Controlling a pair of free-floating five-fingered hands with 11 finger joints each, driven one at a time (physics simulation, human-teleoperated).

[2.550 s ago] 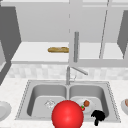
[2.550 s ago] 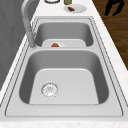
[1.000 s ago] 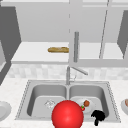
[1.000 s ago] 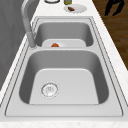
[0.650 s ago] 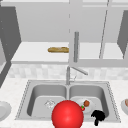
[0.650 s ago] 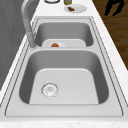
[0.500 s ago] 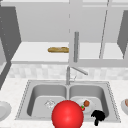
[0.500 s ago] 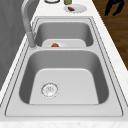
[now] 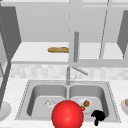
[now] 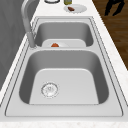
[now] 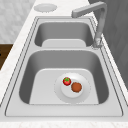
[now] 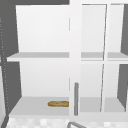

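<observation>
One plate (image 11: pixel 72 88) on floor of right sink basin (image 11: pixel 100 75), bearing strawberry (image 11: pixel 66 81) and brown patty (image 11: pixel 76 87); strawberry seen from right side, hidden from left side. Right hand (image 9: pixel 98 116) hovering in front of counter's edge, holding nothing; finger spread not discernible. Baguette (image 12: pixel 58 103) on cabinet's bottom shelf (image 12: pixel 32 106), upper view.

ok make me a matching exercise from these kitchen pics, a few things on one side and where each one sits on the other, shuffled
Things:
1. baguette
2. strawberry
3. drain strainer
4. black hand

Places:
A. floor of the left basin
B. on the white plate in the right basin
C. lowest shelf of the open wall cabinet
D. in front of the counter's edge

Pairs: 1-C, 2-B, 3-A, 4-D
</observation>
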